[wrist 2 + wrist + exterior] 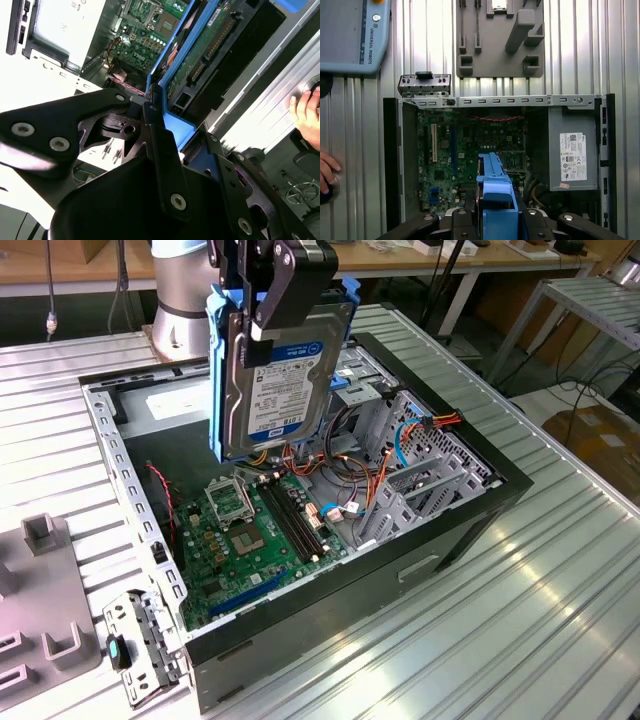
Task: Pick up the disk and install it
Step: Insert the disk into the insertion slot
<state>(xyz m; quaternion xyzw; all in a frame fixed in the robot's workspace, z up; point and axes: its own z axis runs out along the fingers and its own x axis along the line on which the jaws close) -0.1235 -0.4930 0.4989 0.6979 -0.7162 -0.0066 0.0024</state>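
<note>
gripper (pixel 262 335): closed on the disk (pixel 290 385), blue rails clamped.
disk location: held upright in the air above the open computer case (pixel 465 525), over the motherboard (pixel 235 540).
person's hand (pixel 306 111): seen at the table (pixel 560 580), near case.

The hand (pixel 262 335) points down, clamped on the disk (pixel 285 405).

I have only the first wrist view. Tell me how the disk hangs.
Observer: The disk hangs on edge over the open case, its label facing the exterior view.
Operator: Report the pincer.
Observer: The pincer is shut on the disk's upper end, one black finger across the label.
Operator: Name what stands beside it.
Observer: A grey drive cage with orange cables, on the exterior view's right of the disk.
</note>
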